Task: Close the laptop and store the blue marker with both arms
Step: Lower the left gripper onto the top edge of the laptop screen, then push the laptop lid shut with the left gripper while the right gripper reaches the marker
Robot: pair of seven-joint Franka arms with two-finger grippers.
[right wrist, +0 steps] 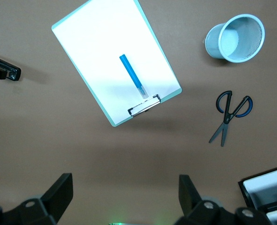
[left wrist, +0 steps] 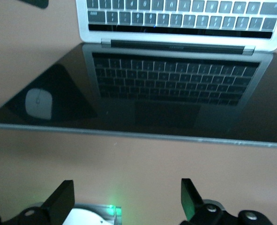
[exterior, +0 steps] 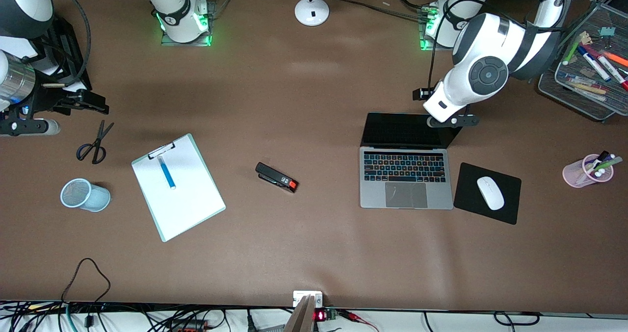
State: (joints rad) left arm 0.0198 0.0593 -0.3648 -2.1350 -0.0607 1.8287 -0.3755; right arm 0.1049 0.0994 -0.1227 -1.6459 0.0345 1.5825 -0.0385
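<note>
The silver-grey laptop (exterior: 406,177) stands open toward the left arm's end of the table, its dark screen (exterior: 407,131) upright. In the left wrist view the screen (left wrist: 138,93) reflects the keyboard. My left gripper (exterior: 452,121) is open and empty, over the table by the lid's top edge; its fingers (left wrist: 190,197) are wide apart. The blue marker (exterior: 167,172) lies on a white clipboard (exterior: 184,202) toward the right arm's end, and also shows in the right wrist view (right wrist: 131,80). My right gripper (exterior: 81,108) is open and empty (right wrist: 125,183), high over the table's end, above the scissors.
Scissors (exterior: 94,143) and a pale blue mesh cup (exterior: 84,194) on its side lie beside the clipboard. A black stapler (exterior: 276,177) lies mid-table. A white mouse (exterior: 490,192) sits on a black pad beside the laptop. A pink pen cup (exterior: 588,170) and a mesh tray (exterior: 574,91) stand at the left arm's end.
</note>
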